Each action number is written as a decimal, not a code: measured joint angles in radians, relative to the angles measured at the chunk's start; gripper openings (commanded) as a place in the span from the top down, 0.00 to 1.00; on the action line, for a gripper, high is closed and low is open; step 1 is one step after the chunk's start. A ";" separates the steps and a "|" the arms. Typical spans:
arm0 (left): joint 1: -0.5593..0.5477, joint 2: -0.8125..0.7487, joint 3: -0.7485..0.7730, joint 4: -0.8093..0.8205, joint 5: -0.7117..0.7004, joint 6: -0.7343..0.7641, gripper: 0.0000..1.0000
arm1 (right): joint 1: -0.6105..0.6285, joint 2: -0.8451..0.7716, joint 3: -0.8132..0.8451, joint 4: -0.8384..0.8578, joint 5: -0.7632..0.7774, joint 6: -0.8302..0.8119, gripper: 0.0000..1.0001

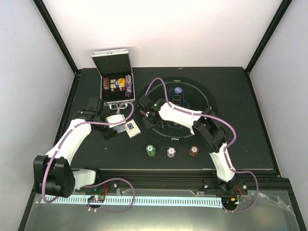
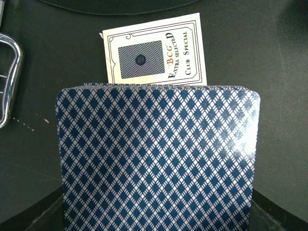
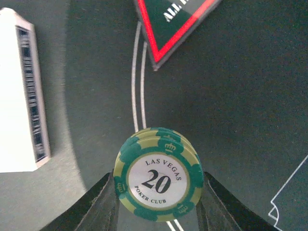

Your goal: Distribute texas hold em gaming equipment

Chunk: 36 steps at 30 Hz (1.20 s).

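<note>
**Meanwhile, chips in one gripper and cards in the other at the poker mat**

Pinched on edge in the right gripper (image 3: 158, 197), closed narrowly onto the rims: a short stack of green-and-cream "20" poker chips (image 3: 158, 179), faces turned to the wrist camera, probably so as to go down together rather than scatter. Held over the left part of the round black printed mat (image 1: 199, 94), with a red-edged triangle token (image 3: 175, 24) just ahead and a white printed pack of cards (image 3: 21, 91) off to one side.

Clamped flat in the left gripper (image 2: 156, 219): blue-and-white diamond-backed playing cards (image 2: 156, 154), count impossible to tell, poised near the pack and just beside the open silver hinged case (image 1: 115, 82).

Already standing in a row by the mat's near edge: a green chip stack (image 1: 151, 150), a white chip stack (image 1: 171, 152) and a brown-red chip stack (image 1: 194, 151), set apart, apparently one per seat.

Tight going among case, pack and both grippers on the left of the black desk (image 1: 250, 139). More open room across the mat's right half and the desk beyond it.
</note>
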 measured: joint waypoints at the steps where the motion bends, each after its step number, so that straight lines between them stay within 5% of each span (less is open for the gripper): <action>1: 0.000 -0.002 0.000 0.000 0.000 0.000 0.98 | -0.007 0.016 0.001 0.000 -0.002 -0.004 0.89; 11: 0.003 -0.017 0.000 -0.007 0.000 0.002 0.99 | -0.041 0.125 0.069 0.021 -0.012 -0.032 0.85; 16: 0.005 -0.017 0.000 -0.013 0.000 0.002 0.98 | -0.042 0.148 0.082 0.026 -0.013 -0.035 0.74; 22: 0.005 -0.017 0.000 -0.025 0.000 0.002 0.98 | -0.044 0.157 0.101 0.021 -0.011 -0.043 0.29; 30: 0.005 -0.017 0.000 -0.026 0.000 0.002 0.98 | -0.046 0.117 0.098 0.018 -0.014 -0.051 0.24; 36: 0.005 -0.017 0.000 -0.028 0.000 0.002 0.98 | -0.031 -0.143 -0.119 0.060 -0.039 -0.011 0.20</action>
